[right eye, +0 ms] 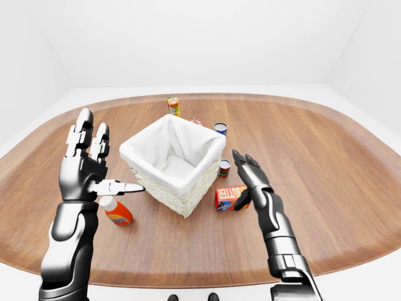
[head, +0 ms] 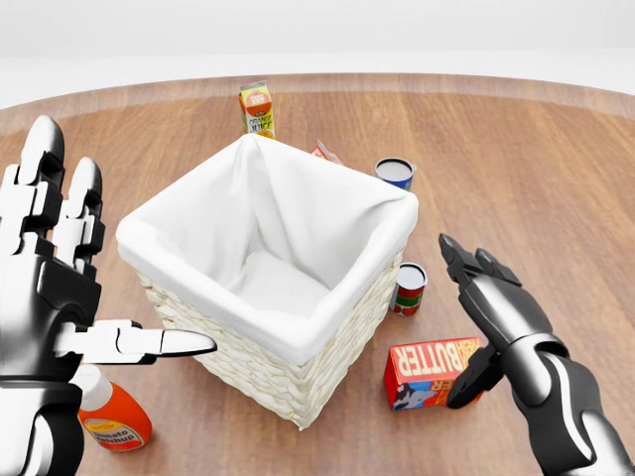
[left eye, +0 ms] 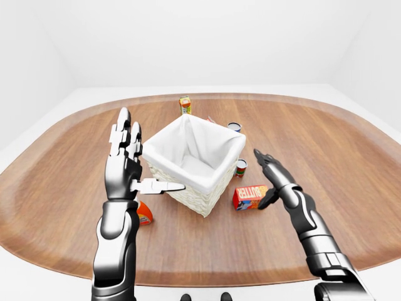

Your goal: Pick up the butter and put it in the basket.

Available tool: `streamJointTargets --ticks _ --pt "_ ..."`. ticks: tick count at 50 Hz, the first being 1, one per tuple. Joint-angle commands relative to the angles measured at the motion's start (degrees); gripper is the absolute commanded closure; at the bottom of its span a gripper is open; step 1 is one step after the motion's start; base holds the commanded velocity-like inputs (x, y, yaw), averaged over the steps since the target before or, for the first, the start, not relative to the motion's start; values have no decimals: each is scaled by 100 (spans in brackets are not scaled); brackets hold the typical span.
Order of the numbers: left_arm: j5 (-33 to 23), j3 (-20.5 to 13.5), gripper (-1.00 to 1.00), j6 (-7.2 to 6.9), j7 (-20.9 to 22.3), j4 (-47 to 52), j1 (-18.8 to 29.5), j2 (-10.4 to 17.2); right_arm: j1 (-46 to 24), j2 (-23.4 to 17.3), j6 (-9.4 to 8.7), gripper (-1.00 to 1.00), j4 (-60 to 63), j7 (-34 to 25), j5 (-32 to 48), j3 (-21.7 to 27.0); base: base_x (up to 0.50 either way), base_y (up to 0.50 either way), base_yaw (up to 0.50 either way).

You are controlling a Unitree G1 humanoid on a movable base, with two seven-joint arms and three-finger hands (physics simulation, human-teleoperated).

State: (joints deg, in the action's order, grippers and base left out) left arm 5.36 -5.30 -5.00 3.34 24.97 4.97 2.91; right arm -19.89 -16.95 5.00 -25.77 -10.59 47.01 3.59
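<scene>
Left-eye view: your right hand (left eye: 274, 177) is spread wide, palm down, just beside the right end of the butter (left eye: 249, 196), its thumb seemingly at the box; I cannot tell whether it touches. The butter lies flat on the bench (left eye: 351, 157), near the basket (left eye: 195, 162) and toward the bench's near edge, with nothing closed round it. Your left hand (left eye: 125, 164) stands upright by the basket's left side, fingers wide, holding nothing.

Head view: the box is low and flat, and the thumb sits at its right end while the long fingers (head: 476, 276) point past it toward the small can (head: 409, 288). Close from here and you will likely pinch only a corner; the box could pivot or skid toward the basket wall, or the fingers could knock the can over. Centre the palm over the box first.

Right-eye view: the ketchup bottle (right eye: 115, 211) lies just under your left hand's thumb, near the basket's left corner. Lower that arm carelessly and it may roll the bottle or nudge the basket.
</scene>
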Motion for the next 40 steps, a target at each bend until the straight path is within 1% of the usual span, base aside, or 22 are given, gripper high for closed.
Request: streamJointTargets --ticks 1,3,4,7,10,13,15,22,32,35,40 --pt "-21 5 -100 0 9 9 -53 -14 -594 -38 0 -100 -1274 354 806 -291 0 0 0" --pt "-23 4 -100 0 11 7 -57 -13 -763 -15 0 -100 -1637 497 933 -373 0 0 0" --pt "-26 2 -100 0 13 11 -51 -8 -921 43 0 -100 -2028 600 915 -417 0 0 0" --pt "-25 -8 -100 0 15 6 -39 -2 -1165 97 0 -100 -2646 965 1125 -573 0 0 0" --pt "-22 -18 -100 0 20 11 -39 2 -1301 132 0 -100 -3064 1148 1246 -673 0 0 0" --pt "-19 -33 -100 0 31 17 -46 10 -1409 182 0 -100 -3378 1057 1045 -623 0 0 0" --pt "-9 -59 -100 0 33 6 -40 17 -1482 177 0 -100 -3501 1147 1105 -694 0 0 0" --pt "16 -103 -100 0 24 19 10 44 -1710 260 0 -100 -3825 1075 1141 -787 0 0 0" --pt "-20 -76 -100 0 13 25 -43 27 -2080 453 0 -100 -4506 1291 1685 -1059 0 0 0" --pt "-28 -69 -100 0 17 33 -66 20 -2130 533 0 -100 -4668 1245 1644 -1005 0 0 0" --pt "-21 -88 -100 0 24 56 -68 25 -2180 537 0 -100 -4806 1243 1734 -1042 0 0 0"
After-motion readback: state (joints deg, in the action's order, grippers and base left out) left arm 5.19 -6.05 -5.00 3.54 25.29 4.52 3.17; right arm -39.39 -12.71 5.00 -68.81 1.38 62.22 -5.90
